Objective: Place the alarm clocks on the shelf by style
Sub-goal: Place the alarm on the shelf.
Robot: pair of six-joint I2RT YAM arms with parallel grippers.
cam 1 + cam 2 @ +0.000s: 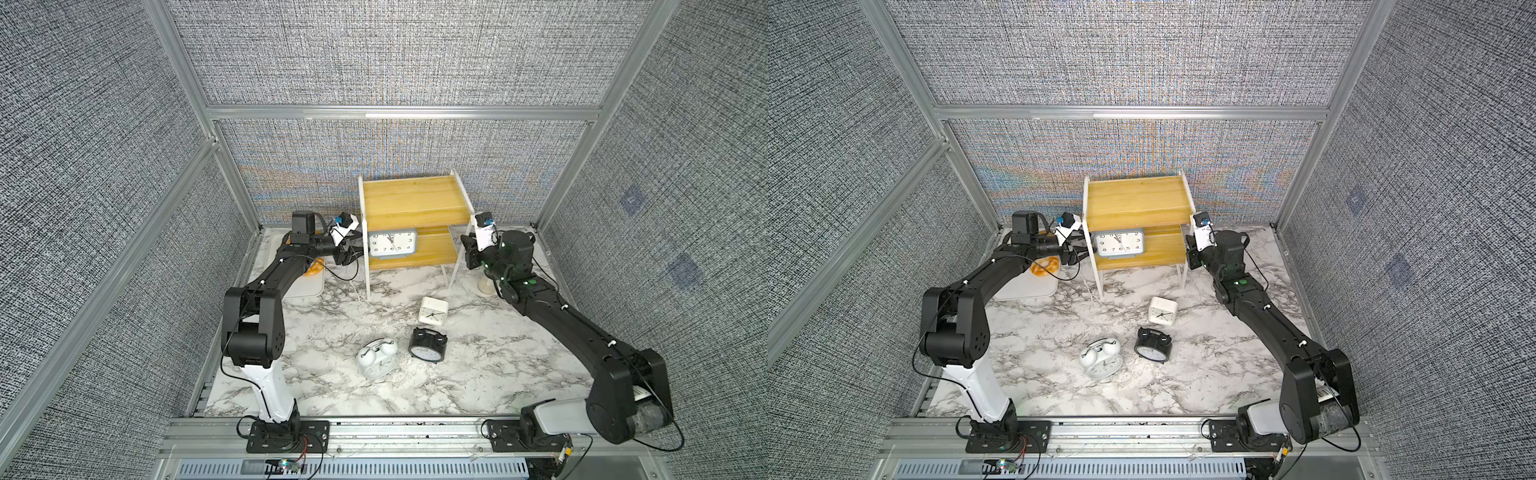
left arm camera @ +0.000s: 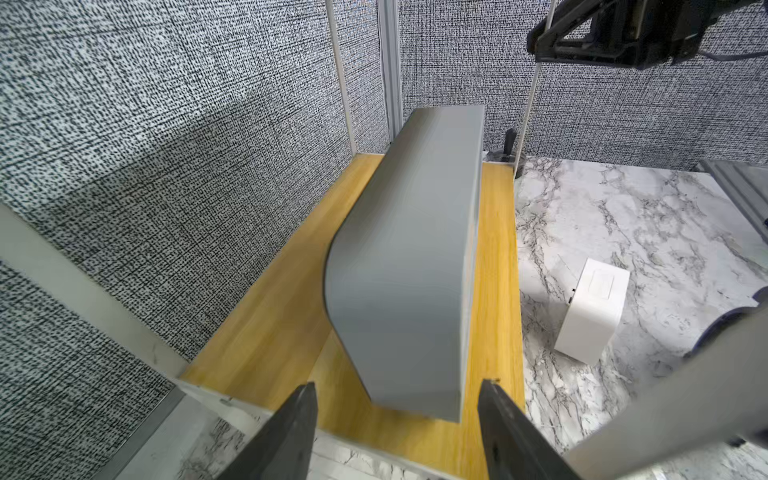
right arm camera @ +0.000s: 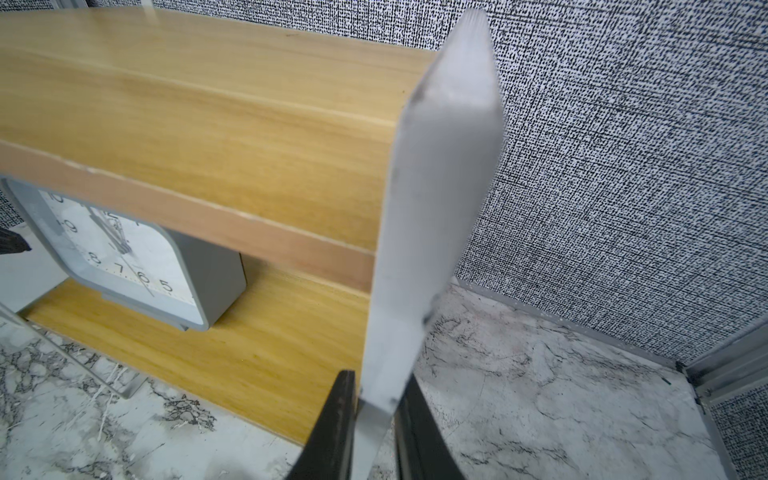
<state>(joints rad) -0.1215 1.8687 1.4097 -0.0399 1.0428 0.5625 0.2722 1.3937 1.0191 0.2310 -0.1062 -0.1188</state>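
while the right gripper [image 3: 376,378] is pinched shut on the white side upright of the shelf [image 1: 411,199], at the shelf's right end, the left gripper [image 2: 397,384] hangs at the shelf's opposite end with its jaws spread wide. in the left wrist view its two dark fingers [image 2: 291,428] stand either side of the near end of the grey-blue clock [image 1: 392,248] without touching it. that clock stands upright on the shelf's lower board, towards the left end, its white face turned out to the front.

the other three clocks are off the shelf, on the marble table [image 1: 332,332] in front of it. the small white square clock [image 1: 433,315] is nearest, not far from the shelf's front right leg. the black twin-bell clock [image 1: 428,345] lies just past it, further from the shelf, and the white twin-bell clock [image 1: 377,357] lies beside the black one — near it but apart. both twin-bell faces show in both top views.

left of the shelf lies a white tray [image 1: 299,293] with bread [image 1: 1044,266] on it, partly hidden under the left arm. right of the shelf, behind the right arm, a small pale jar [image 1: 485,286] shows only in part.
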